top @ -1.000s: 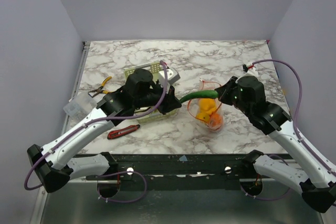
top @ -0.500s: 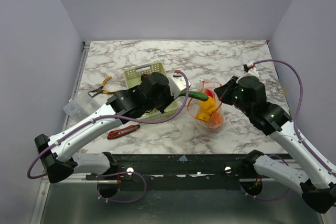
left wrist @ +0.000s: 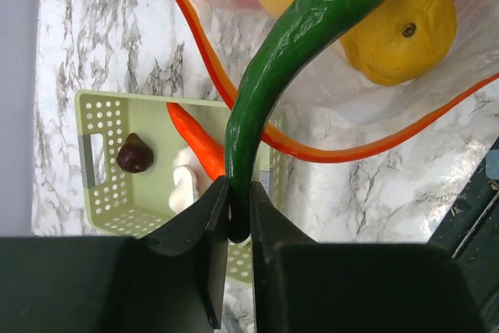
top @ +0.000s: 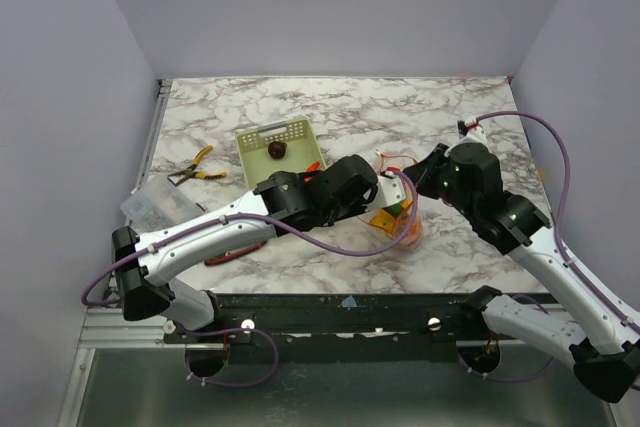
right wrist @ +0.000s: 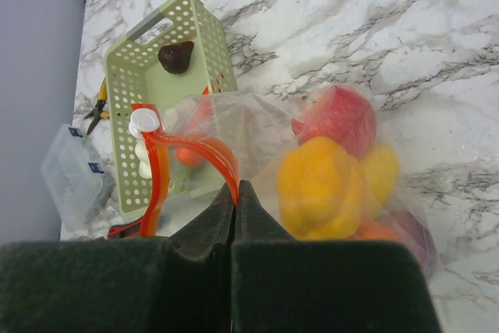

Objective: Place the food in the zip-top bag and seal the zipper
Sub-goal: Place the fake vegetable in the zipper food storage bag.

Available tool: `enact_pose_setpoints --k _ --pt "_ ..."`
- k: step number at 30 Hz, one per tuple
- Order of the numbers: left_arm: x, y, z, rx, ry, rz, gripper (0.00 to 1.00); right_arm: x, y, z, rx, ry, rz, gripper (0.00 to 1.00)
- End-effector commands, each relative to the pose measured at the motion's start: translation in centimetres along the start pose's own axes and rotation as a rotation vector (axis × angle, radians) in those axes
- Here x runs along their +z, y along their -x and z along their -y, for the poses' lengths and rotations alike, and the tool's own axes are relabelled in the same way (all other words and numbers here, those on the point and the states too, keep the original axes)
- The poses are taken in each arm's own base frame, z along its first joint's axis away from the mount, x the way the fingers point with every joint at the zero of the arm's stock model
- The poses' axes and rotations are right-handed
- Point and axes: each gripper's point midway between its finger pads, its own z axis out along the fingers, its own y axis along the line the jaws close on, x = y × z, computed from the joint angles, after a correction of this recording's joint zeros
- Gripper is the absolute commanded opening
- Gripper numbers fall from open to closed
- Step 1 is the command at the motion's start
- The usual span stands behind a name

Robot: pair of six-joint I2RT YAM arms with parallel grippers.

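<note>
The clear zip-top bag [top: 405, 227] stands mid-table with its mouth held open. Inside it are a yellow lemon [left wrist: 399, 27], a yellow pepper [right wrist: 320, 185] and a red apple [right wrist: 337, 118]. My left gripper [left wrist: 238, 189] is shut on the narrow end of a long green chili [left wrist: 304, 37]. The chili's far end reaches over the orange-red zipper [left wrist: 207, 56] into the bag's mouth. My right gripper [right wrist: 236, 185] is shut on the zipper strip [right wrist: 222, 157] and holds that edge up. The white slider [right wrist: 144, 121] sits at the strip's end.
The pale green basket [top: 258, 134] left of the bag holds a dark fruit [top: 277, 148], an orange carrot-like piece [left wrist: 199, 142] and a white item [left wrist: 185, 181]. Yellow-handled pliers [top: 195, 165], a clear plastic box [top: 150, 205] and the red-and-black knife [top: 235, 252] lie at the left.
My left arm has swung right from over the basket, carrying the green chili to the bag's mouth. The basket is now uncovered. The right gripper has stayed on the zipper.
</note>
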Motion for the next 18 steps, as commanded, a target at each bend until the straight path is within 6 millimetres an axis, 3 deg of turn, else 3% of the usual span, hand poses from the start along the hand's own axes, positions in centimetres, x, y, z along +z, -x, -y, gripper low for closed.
enact_pose_setpoints --k 1,10,14,18 --pt "-0.8 1.9 -0.4 0.098 0.025 -0.01 0.18 0.0 0.8 -1.8 0.009 0.069 0.018 0.01" --pt "0.0 6.3 1.0 0.117 -0.032 0.068 0.26 -0.1 1.0 -1.8 0.006 0.063 0.023 0.01" --pt "-0.5 8.1 2.8 0.094 -0.135 0.174 0.33 -0.2 1.0 -1.7 0.005 0.062 0.022 0.01" --pt "0.1 8.8 2.7 0.077 -0.121 0.187 0.25 -0.2 1.1 -1.8 0.006 0.066 0.026 0.0"
